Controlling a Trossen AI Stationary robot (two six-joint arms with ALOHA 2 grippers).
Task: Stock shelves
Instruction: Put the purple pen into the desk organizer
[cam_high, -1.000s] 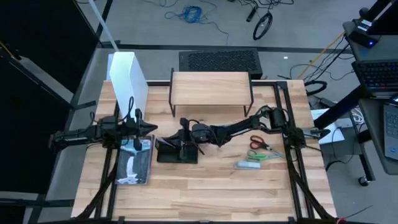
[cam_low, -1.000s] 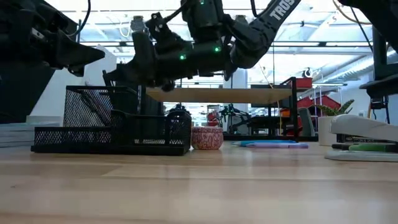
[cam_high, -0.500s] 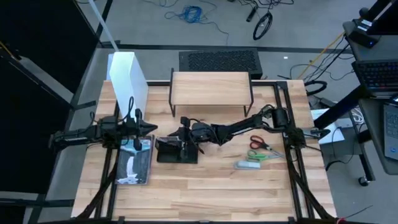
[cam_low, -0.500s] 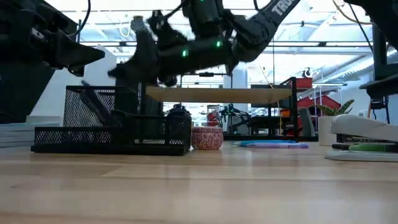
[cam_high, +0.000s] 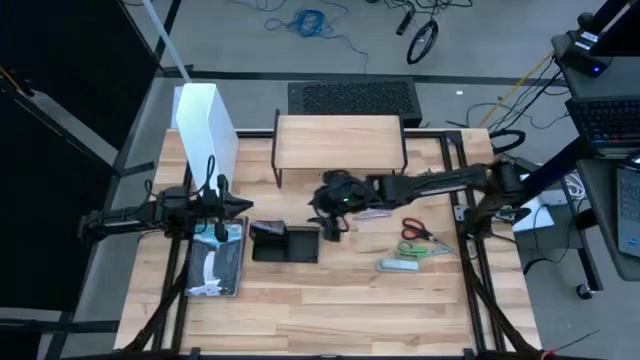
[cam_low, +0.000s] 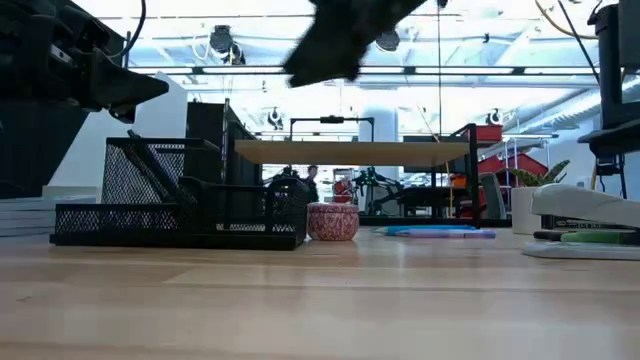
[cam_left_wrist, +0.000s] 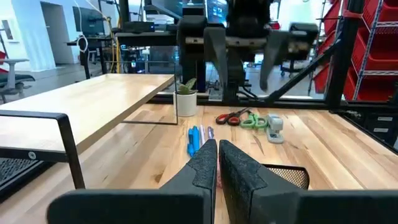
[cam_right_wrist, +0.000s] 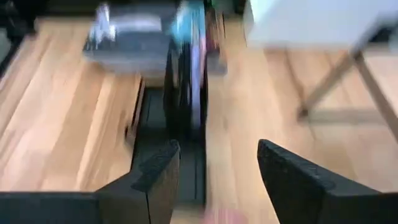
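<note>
the shelves (cam_high: 339, 137) sit at the counter's (cam_high: 330, 310) far edge, mid-width, long axis along that edge, open front facing me. my right tool (cam_high: 333, 199) hangs wide and empty just in front of them, beside the tray (cam_high: 285, 243). i'd square up over one item and close only once centred. left tool (cam_high: 237, 205), pinched shut, waits near the left edge.

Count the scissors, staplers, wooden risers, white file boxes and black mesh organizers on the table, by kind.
Scissors: 2, red-handled and green-handled
Stapler: 1
Wooden riser: 1
White file box: 1
Black mesh organizer: 1
Total: 6
</note>
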